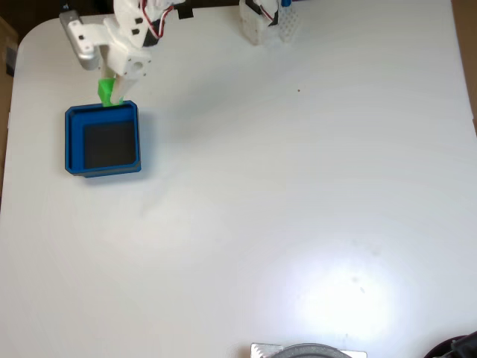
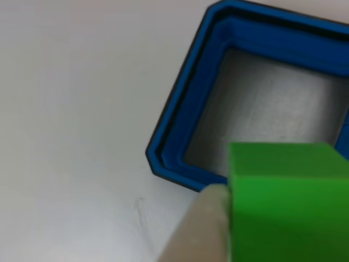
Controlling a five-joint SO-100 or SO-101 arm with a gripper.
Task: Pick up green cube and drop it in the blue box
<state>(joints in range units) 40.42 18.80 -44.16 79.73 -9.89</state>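
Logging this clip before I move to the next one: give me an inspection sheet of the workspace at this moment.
Surface: white table, glare patch near the bottom edge.
Job's things: green cube held at the blue box's top rim; box floor empty.
Clutter: tiny dark speck.
Claw: claw shut on the cube, one finger beside it.
Cables: red and white wires on the arm.
Surroundings: white unit at the top edge, grey object at the bottom.
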